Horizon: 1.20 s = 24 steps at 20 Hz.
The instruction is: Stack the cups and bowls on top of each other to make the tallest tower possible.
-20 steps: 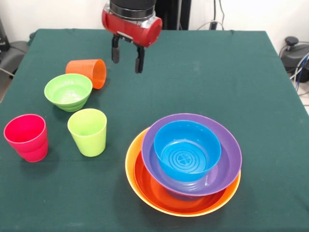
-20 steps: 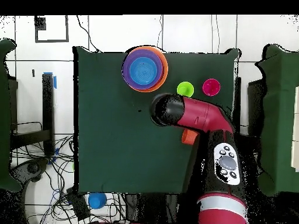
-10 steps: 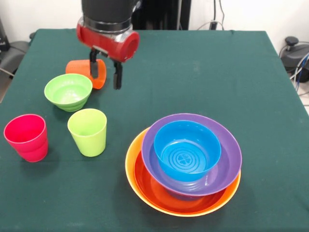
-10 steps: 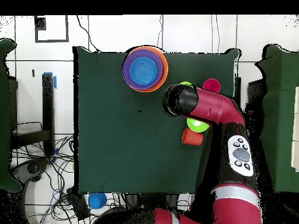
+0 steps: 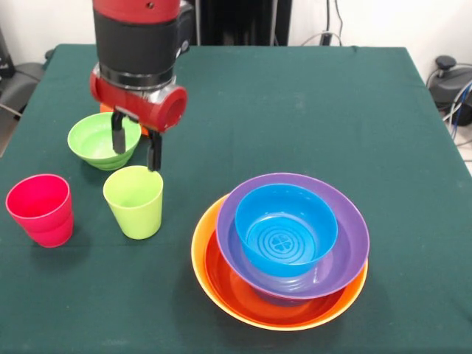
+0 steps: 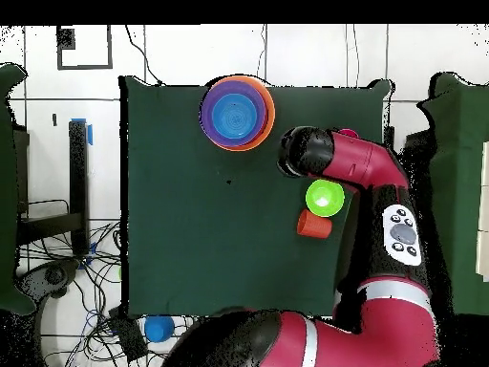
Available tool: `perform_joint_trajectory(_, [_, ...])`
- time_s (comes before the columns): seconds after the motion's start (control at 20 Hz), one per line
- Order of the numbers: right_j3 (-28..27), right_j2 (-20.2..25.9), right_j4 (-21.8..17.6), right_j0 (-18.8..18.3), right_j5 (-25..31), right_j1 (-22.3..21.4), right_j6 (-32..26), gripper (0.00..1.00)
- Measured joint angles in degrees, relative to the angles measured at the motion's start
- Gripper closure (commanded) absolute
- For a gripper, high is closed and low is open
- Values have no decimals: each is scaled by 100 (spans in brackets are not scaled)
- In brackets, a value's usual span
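The tower stands front right: a small blue bowl (image 5: pixel 286 228) in a wide purple bowl (image 5: pixel 346 251), in a red-orange bowl (image 5: pixel 236 291), in a yellow-orange bowl (image 5: pixel 200 251). From overhead the same stack (image 6: pixel 237 113) shows. My gripper (image 5: pixel 136 150) is open and empty, hanging over the right rim of the small green bowl (image 5: pixel 96 140), just behind the lime green cup (image 5: pixel 134 200). The pinkish red cup (image 5: pixel 40 209) stands far left. The orange cup (image 6: pixel 312 225) lies on its side beside the green bowl (image 6: pixel 325 198); the arm hides nearly all of it in the front view.
The green cloth of the table (image 5: pixel 332 110) stretches to the right and behind the stack. The arm (image 6: pixel 353 172) covers the lime green cup from overhead. A small blue round thing (image 6: pixel 159 328) lies off the table among cables.
The gripper has travelled from the far middle of the table toward the cups and come lower, now over the green bowl's rim. It stays open. No object has moved.
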Motion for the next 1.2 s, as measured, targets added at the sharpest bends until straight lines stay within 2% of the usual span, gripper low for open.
perform_joint_trajectory(0.4, [-215,200,-246,-270,0,281,-1,0])
perform_joint_trajectory(1.2, [-282,571,-618,-759,189,190,-41,0])
